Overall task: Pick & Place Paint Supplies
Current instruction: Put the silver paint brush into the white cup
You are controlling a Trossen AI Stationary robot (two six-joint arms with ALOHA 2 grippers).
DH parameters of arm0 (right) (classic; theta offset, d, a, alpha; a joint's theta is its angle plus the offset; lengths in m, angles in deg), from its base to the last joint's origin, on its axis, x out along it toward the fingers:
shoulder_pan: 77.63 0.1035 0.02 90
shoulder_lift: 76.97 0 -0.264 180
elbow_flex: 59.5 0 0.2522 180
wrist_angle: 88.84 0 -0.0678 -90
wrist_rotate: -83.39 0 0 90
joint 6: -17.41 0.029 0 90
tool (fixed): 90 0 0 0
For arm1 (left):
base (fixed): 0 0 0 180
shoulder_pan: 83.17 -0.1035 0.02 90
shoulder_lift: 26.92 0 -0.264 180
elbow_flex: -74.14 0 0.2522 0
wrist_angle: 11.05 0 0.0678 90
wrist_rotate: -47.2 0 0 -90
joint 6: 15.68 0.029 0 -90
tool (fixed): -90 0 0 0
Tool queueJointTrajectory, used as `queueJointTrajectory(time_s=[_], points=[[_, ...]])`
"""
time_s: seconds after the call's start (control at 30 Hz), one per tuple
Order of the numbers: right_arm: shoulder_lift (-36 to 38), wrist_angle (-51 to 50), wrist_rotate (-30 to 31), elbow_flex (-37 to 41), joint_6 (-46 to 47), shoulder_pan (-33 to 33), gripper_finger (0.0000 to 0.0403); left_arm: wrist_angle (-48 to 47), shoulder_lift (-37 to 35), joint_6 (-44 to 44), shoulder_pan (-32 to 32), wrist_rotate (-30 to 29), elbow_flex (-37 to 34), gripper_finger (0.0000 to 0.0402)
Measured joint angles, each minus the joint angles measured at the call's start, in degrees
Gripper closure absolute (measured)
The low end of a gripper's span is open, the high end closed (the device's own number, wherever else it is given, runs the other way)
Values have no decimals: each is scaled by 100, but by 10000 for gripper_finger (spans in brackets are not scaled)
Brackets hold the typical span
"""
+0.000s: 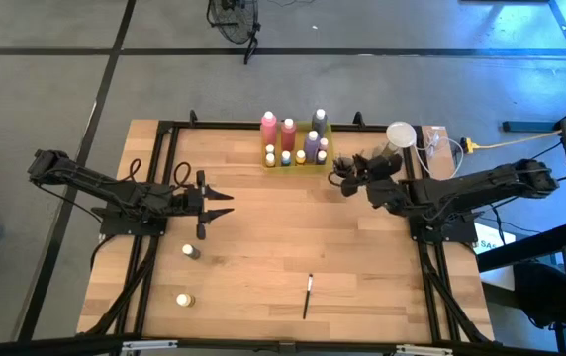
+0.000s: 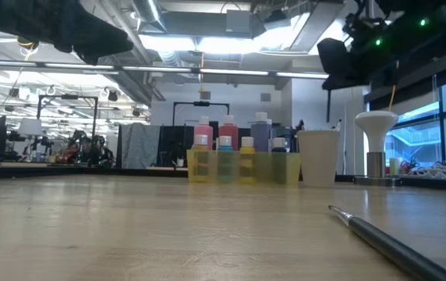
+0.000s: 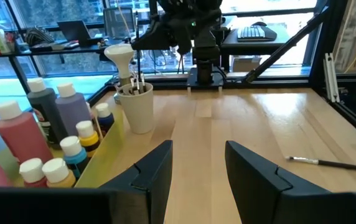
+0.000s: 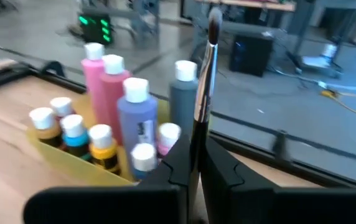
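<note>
Wooden table (image 1: 293, 237) on a grey workshop floor, glass-walled lab space beyond. Translucent yellow tray (image 1: 299, 158) sits at the far edge, packed with paint bottles (image 1: 288, 136): two tall pink ones, a purple, a grey, and small pale-capped ones in front. Pale cup (image 2: 317, 157) stands just beside the tray, with thin sticks showing above its rim in the left wrist view. Right gripper (image 4: 195, 163) is raised near the tray and cup, jaws pinched tight on a paintbrush (image 4: 205, 78) held upright, dark bristle tip uppermost. Left gripper (image 1: 226, 197) hovers over the left part of the table, well apart from the tray, fingers parted with nothing between them. Second paintbrush (image 1: 308, 295) lies flat on the near part of the table, alone. Two small bottles (image 1: 191, 251) stand on the near-left boards, one closer to the front edge than the other.
</note>
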Motion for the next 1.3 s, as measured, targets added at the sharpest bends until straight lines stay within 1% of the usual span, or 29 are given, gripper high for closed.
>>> queueJointTrajectory(time_s=[0.1, 0.17, 0.2, 0.47, 0.67, 0.77, 1.0, 1.1, 1.3], points=[[-2, 1413, -273, 541, -701, -62, 387, -40, 0, 0, 0, 2, -1, 258], [-2, 2012, -426, 802, -909, -124, 387, -40, 0, 0, 0, 2, -1, 258], [-2, 2157, -466, 908, -956, -159, 387, -40, 0, 0, 0, 2, -1, 258], [-2, 2244, -1178, 1067, -1136, -418, 387, -32, 0, 187, 0, -4, -1, 258], [-2, 2269, -1214, 1067, -1231, -549, 384, -5, 4, 195, 0, -7, -3, 258], [-70, 2274, -1396, 1067, -1233, -625, 380, -7, 4, 195, 0, -7, -3, 258], [-510, 2453, -1425, 1067, -1119, -767, 378, -54, 6, 195, 0, -7, -3, 258], [-692, 2646, -1591, 1067, -1119, -800, 375, -88, 4, 195, 0, -7, -3, 258], [-758, 2824, -1620, 1067, -1161, -800, 362, -95, 7, 197, 0, -4, -3, 258]])
